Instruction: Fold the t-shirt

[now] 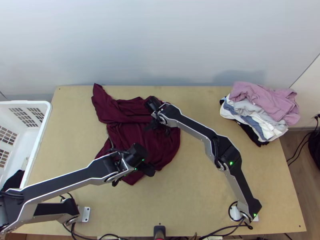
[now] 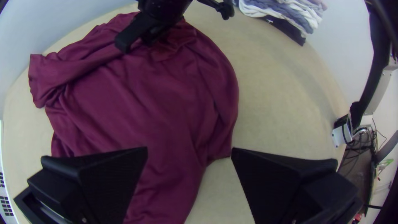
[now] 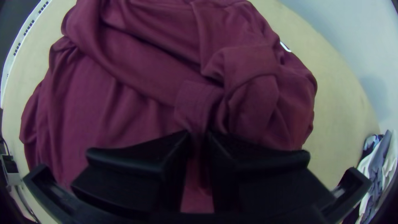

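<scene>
Top view, and here's the shirt (image 1: 138, 138), dark red, lying left of the tabletop's (image 1: 208, 200) middle and running up to the far edge! It's spread but badly rumpled, thick folds across its far part, one end poking out toward the far left corner.

Over its near side hangs the left pincer (image 1: 145, 167), and the left wrist view has it wide apart, nothing between its fingers, cloth below and ahead. And the right pincer (image 1: 158, 127)? Over the shirt's far right part, clenched on a bunched fold, creases running in to its tips in the right wrist view!

Out to the sides now: a white basket (image 1: 45, 130) stands along the left edge, a dark cloth (image 1: 14, 179) inside. Across at the far right corner, a heap of clothes (image 1: 256, 122), pink piece (image 1: 266, 100) on top, white and blue ones beneath, black at the bottom. Down at the near edge, black cables (image 1: 224, 230) trail by the arm bases.
</scene>
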You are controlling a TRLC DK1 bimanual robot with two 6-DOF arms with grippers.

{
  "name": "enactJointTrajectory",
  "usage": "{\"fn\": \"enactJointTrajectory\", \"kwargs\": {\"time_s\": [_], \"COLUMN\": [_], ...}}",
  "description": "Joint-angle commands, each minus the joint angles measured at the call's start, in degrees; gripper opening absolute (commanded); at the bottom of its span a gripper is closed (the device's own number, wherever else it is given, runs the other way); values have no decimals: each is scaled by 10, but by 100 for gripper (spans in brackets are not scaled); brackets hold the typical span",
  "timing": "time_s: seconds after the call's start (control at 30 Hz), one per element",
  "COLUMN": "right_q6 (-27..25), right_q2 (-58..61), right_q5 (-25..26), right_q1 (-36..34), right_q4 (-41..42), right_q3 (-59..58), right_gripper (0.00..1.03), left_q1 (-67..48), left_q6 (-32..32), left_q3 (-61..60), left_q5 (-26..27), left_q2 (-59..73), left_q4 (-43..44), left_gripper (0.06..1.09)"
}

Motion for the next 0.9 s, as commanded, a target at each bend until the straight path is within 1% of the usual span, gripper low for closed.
{"fn": "enactJointTrajectory", "kwargs": {"time_s": [0.0,0.1,0.23,0.47,0.87], "right_q6": [-14,-13,-12,-9,-11], "right_q2": [-5,-9,-21,-39,-50], "right_q5": [1,2,2,1,2], "right_q1": [-17,-20,-24,-31,-36], "right_q4": [6,6,6,6,6], "right_q3": [1,-1,-1,-11,-24], "right_gripper": [3,3,3,3,3], "left_q1": [0,0,-5,-27,-50], "left_q6": [3,4,13,13,13], "left_q3": [18,22,7,12,66], "left_q5": [0,0,0,0,3], "left_q2": [39,62,74,106,170], "left_q4": [7,15,50,50,51], "left_gripper": [103,103,104,103,103]}}
